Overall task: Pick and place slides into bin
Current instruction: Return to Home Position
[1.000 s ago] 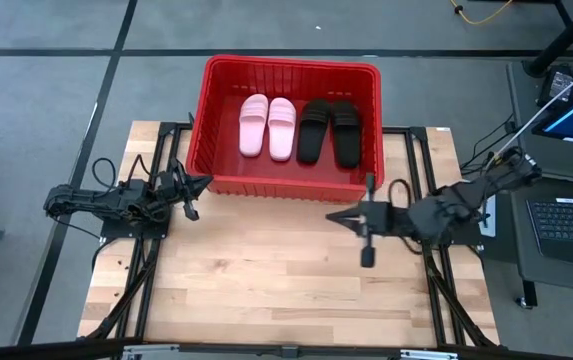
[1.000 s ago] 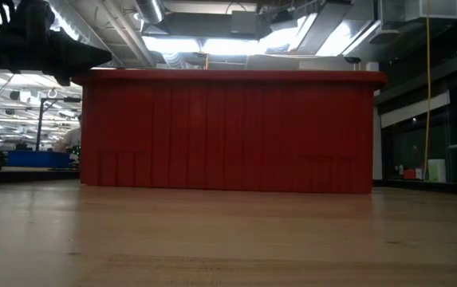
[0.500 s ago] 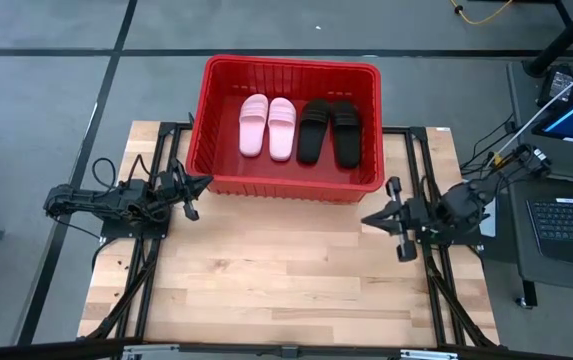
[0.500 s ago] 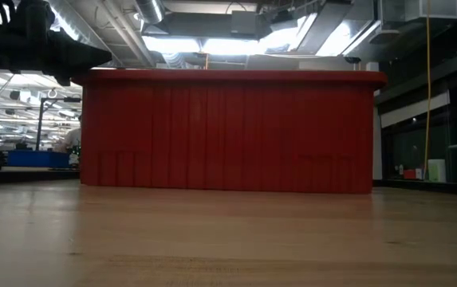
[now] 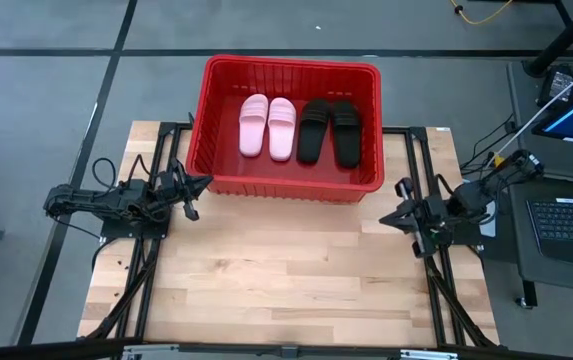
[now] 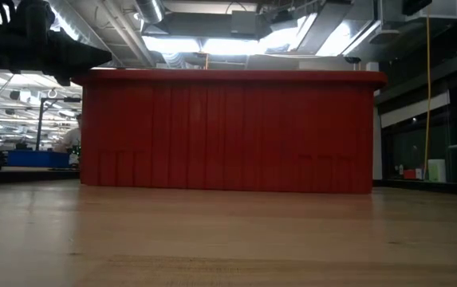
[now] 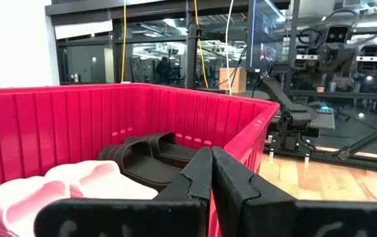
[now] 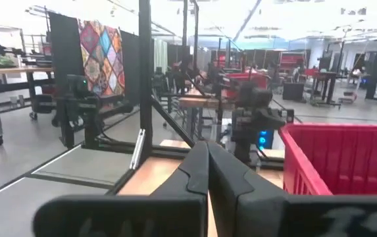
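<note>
Change since the earlier frame, high view: the right gripper (image 5: 403, 214) is drawn back from over the middle of the table (image 5: 266, 285) to the table's right edge, beside the bin's near right corner; the left gripper (image 5: 198, 184) is unmoved, parked at the bin's near left corner. Nothing is carried by either arm. The bin (image 5: 291, 62) is set at the far edge of the table; the pink slides (image 5: 267, 126) are laid side by side in its left half and the black slides (image 5: 329, 131) side by side in its right half, the two pairs just beside each other. No slide is seen on the table, so the placing is judged finished and only the return to rest remains. Low view: the bin's near wall is shown upright across the boards, its contents hidden; bare wood is left in front of it. Left wrist view: the left jaws are pressed together on nothing, their tips level with the bin rim, both pairs of slides seen inside. Right wrist view: the right jaws are likewise closed and empty, the bin wall kept off to one side, with free room ahead.
</note>
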Controlling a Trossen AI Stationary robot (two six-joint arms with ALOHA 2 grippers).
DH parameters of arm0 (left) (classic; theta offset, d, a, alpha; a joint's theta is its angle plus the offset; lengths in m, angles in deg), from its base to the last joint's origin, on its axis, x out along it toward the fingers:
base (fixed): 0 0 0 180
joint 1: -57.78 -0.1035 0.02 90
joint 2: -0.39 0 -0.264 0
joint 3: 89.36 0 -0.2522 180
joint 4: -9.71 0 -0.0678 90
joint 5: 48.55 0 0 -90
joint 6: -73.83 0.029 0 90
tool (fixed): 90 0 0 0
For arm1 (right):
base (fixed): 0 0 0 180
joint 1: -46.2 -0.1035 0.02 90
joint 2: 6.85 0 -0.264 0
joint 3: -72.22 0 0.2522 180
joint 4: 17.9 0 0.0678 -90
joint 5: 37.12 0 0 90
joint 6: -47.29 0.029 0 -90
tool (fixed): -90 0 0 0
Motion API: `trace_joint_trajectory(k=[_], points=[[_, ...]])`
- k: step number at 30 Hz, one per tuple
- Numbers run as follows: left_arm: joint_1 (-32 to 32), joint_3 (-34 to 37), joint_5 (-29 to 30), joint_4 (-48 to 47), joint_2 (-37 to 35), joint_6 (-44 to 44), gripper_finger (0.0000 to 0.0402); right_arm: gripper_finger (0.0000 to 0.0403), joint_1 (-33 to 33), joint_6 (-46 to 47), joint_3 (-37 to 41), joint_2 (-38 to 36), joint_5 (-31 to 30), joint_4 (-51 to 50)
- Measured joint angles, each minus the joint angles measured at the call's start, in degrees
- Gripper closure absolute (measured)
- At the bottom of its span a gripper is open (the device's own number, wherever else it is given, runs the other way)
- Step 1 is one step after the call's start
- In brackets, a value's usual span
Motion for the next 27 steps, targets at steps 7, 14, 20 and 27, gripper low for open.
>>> trace_joint_trajectory(k=[7, 14, 20, 27], points=[[0.02, 0.02, -0.04, 0.0, 0.0, 0.0, 0.0393, 0.0397, 0.16, 0.6, 4.42, -5.23, 0.01, -0.07], [0.0, 0.02, 0.0, 0.0, 0.0, 0.02, 0.0399, 0.0397, 5.26, 0.89, 12.81, -16.76, 13.69, -0.09], [0.0, 0.02, -0.01, 0.0, 0.02, 0.02, 0.0396, 0.0397, 13.97, 5.4, 14.89, -22.1, 29.04, -1.97], [0.0, 0.02, -0.01, 0.0, 0.02, 0.02, 0.0396, 0.0397, 17.08, 1.77, 15.55, -24.3, 29.67, -6.33]])
